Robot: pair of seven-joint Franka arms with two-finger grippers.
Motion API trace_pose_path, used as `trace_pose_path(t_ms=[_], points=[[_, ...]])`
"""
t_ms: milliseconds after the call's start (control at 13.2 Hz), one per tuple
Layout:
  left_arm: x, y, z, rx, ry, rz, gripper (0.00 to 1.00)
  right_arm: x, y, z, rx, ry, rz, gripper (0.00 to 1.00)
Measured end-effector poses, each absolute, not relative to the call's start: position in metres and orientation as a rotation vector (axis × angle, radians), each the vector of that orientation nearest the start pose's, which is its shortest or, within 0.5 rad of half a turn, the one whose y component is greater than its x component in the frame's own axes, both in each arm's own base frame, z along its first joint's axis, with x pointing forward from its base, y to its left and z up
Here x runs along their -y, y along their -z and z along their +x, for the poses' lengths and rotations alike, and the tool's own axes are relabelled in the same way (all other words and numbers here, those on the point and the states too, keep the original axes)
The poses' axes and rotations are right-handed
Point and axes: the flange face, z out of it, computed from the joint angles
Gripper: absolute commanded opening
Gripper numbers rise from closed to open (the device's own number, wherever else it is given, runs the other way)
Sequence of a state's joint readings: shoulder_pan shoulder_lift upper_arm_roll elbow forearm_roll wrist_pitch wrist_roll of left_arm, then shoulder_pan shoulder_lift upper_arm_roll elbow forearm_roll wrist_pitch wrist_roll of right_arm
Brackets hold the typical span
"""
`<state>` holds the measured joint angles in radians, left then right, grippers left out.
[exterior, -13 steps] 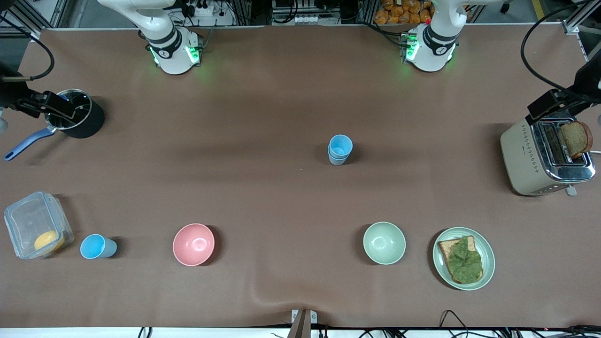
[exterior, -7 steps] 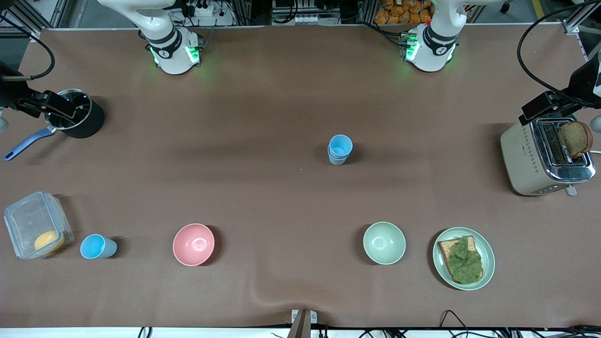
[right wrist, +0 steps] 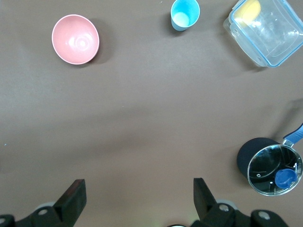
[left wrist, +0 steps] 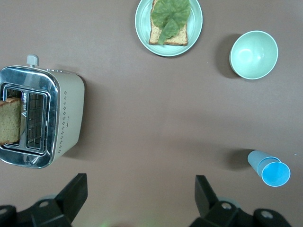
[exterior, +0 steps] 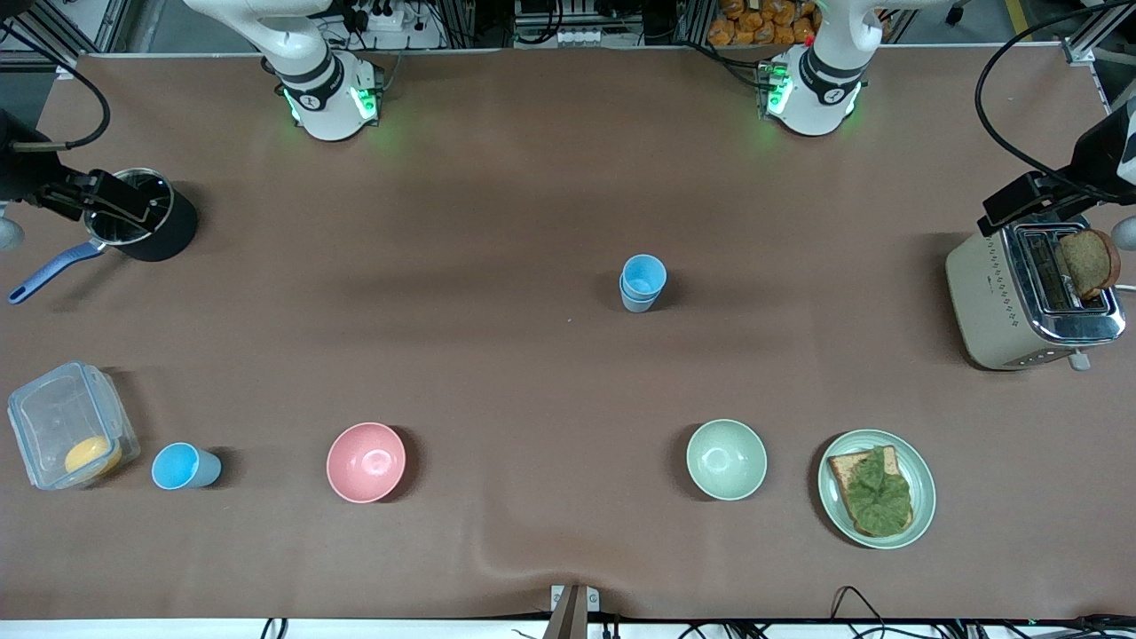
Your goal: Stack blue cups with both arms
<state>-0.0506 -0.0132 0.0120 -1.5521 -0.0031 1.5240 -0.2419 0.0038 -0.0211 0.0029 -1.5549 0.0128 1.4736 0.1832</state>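
Two blue cups (exterior: 642, 282) stand stacked mid-tabletop; a third single blue cup (exterior: 184, 466) stands beside the plastic container (exterior: 68, 424). The left gripper (left wrist: 139, 196) hangs high near the toaster (left wrist: 41, 123), fingers wide. The right gripper (right wrist: 138, 197) is near the pot (right wrist: 269, 165), fingers wide. Only the right wrist view shows the blue lid knob inside the pot.

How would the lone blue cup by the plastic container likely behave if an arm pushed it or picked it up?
The lone blue cup looks thin plastic, so probably light and slides easily. It stands taller than wide, so a high push may tip it; tipped, its taper would likely roll it in an arc.
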Motion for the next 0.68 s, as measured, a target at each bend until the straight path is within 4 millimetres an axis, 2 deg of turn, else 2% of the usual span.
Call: trace_pose_path(t_ms=[684], points=[[0.0212, -0.6328, 0.5479, 0.314, -0.032, -3.126, 1.0, -0.0096, -0.6352, 0.5376, -0.267, -0.098, -3.122, 1.0]])
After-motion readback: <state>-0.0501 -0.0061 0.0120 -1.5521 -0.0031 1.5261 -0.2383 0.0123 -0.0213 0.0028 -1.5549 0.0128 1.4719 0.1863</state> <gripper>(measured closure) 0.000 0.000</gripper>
